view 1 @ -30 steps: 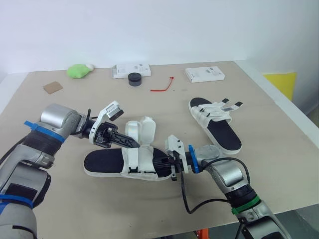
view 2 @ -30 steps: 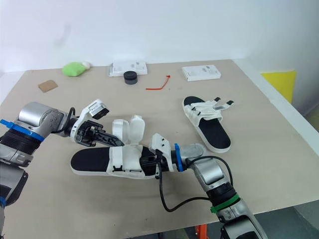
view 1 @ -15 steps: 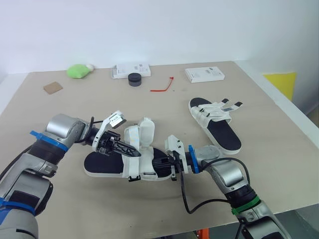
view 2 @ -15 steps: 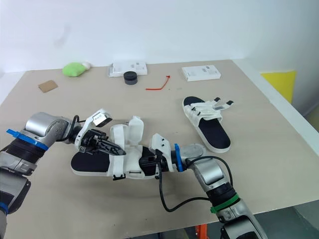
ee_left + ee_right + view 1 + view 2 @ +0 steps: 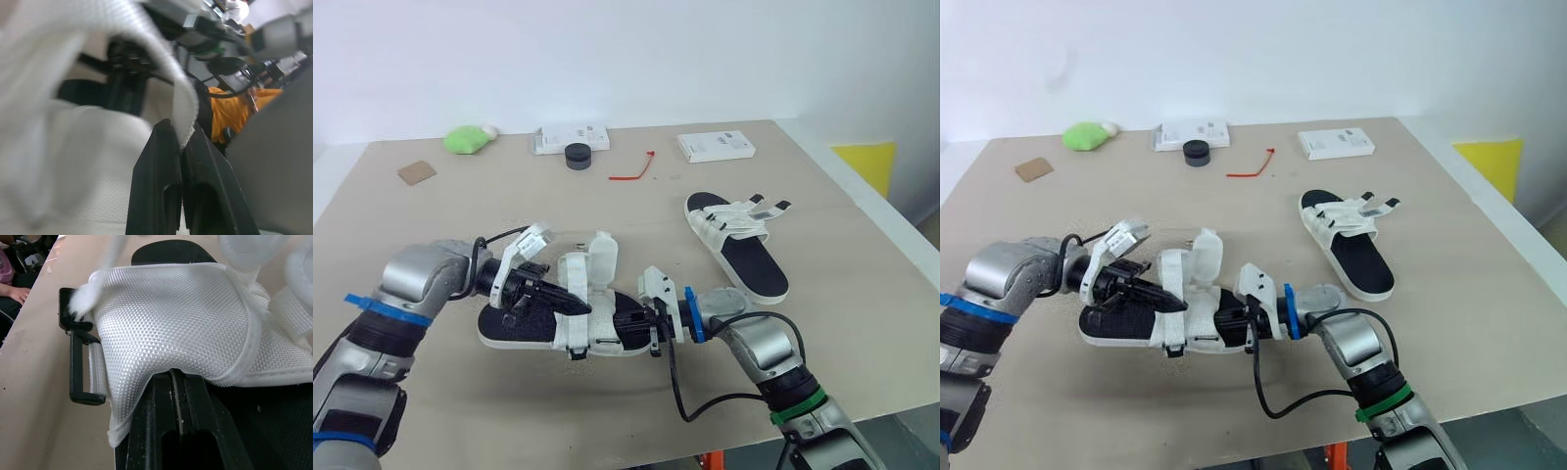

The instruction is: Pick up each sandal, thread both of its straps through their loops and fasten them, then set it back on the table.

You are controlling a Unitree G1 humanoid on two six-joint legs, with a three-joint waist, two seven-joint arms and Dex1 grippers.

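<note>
The near sandal [image 5: 514, 317] lies flat on the table [image 5: 862, 294], sole down, well in from the front edge, with a wide band of bare top between it and that edge. The left end effector [image 5: 573, 305] reaches in from 9 o'clock and is clenched on the end of a white strap [image 5: 181, 98], which arches up over the footbed. The right end effector [image 5: 619, 320] comes in from 3 o'clock, its fingers pressed together on the lower edge of the white mesh upper [image 5: 176, 318]; a black loop [image 5: 78, 362] sits at the side of that upper. The two end effectors are near each other over the middle of the sandal, so little free room is left between them.

The second sandal [image 5: 744, 257] rests at 2 o'clock from the first, well apart from it and in from the table's right edge, with its strap ends loose. Wide bare table lies at 12 o'clock of the near sandal. Along the far side stand a cardboard scrap [image 5: 416, 173], a green lump [image 5: 468, 139], a white box [image 5: 572, 137] with a black puck [image 5: 577, 156] just beside it, a red tie [image 5: 634, 171] and a second white box [image 5: 716, 146], all well apart from both arms.
</note>
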